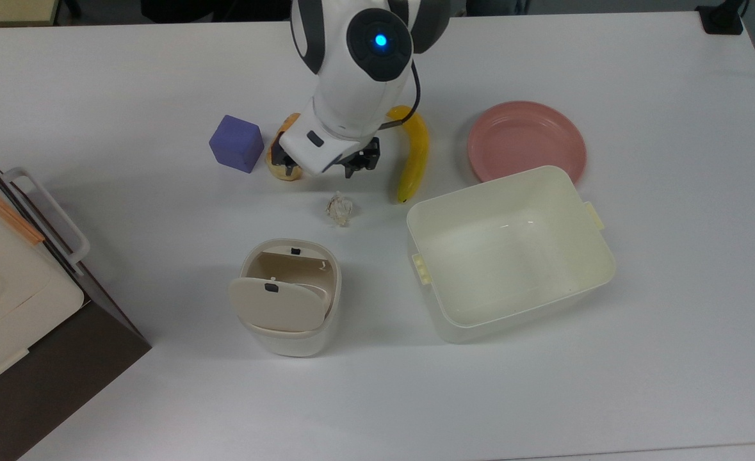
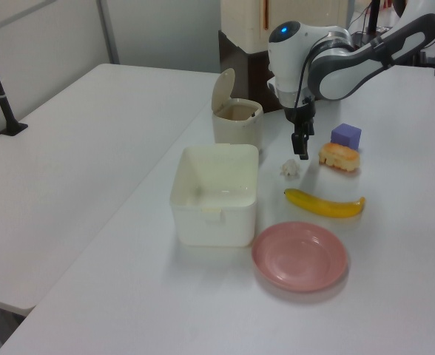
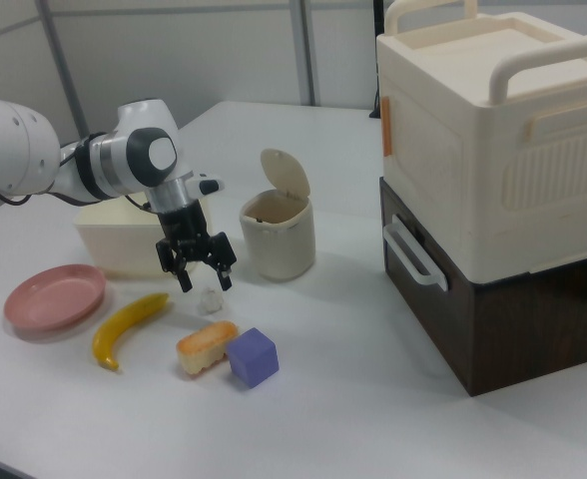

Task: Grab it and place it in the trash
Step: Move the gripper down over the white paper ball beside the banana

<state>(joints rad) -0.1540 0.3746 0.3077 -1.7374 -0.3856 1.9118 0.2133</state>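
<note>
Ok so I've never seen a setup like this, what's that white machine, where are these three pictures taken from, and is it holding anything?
It's a robot arm whose tip is a two-finger gripper, open and holding nothing. One picture looks down from above, two from opposite sides of a white table. The gripper hangs above a small paper wad. Nearby sit a swing-lid trash bin, a large open tub, a banana, a bread roll, a purple cube and a pink plate.

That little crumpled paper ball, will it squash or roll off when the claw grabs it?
The paper wad looks loosely crumpled, so it probably squashes a little and weighs next to nothing. Its lumpy shape likely stops it rolling, though a nudge from the open gripper might scoot it.
</note>
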